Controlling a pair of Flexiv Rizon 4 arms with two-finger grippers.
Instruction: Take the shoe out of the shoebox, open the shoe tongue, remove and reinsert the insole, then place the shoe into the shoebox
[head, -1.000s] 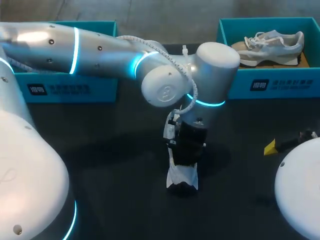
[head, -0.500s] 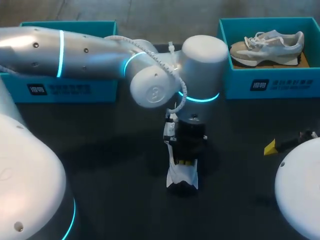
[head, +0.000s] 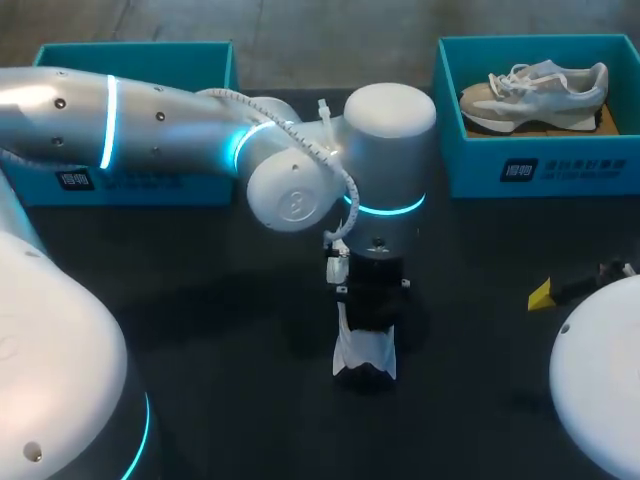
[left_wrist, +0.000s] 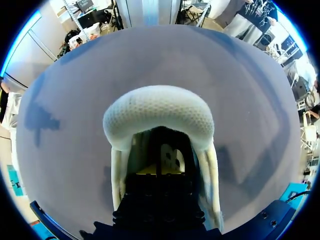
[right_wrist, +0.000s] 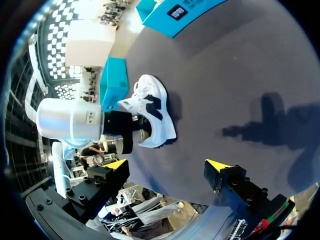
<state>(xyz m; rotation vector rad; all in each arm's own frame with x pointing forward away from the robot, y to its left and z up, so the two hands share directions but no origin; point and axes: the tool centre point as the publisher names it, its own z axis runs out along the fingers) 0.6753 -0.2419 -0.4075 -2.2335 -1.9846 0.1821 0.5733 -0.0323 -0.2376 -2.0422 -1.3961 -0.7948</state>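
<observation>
1. I am watching the white mesh sneaker with dark side panels (head: 365, 352) standing upright on the dark desk (head: 200, 330), near its middle and well apart from both boxes.
2. My left arm is coming in from the left and reaching past the middle, and the left gripper (head: 370, 322) is pointing straight down into the sneaker's opening.
3. In the left wrist view the sneaker (left_wrist: 157, 112) is filling the space ahead of the left gripper (left_wrist: 157, 170), whose black body is hiding most of the opening. This gripper is shut.
4. The right gripper (right_wrist: 166, 165) is hanging over bare desk at the right side, its yellow tips spread wide apart with nothing between them. Ahead of it, the sneaker (right_wrist: 152, 112) is resting on its sole.
5. The teal cardboard shoebox at the far right (head: 540, 165) is holding a grey and beige sneaker (head: 535, 90). A second teal box (head: 150, 180) is sitting at the far left.
</observation>
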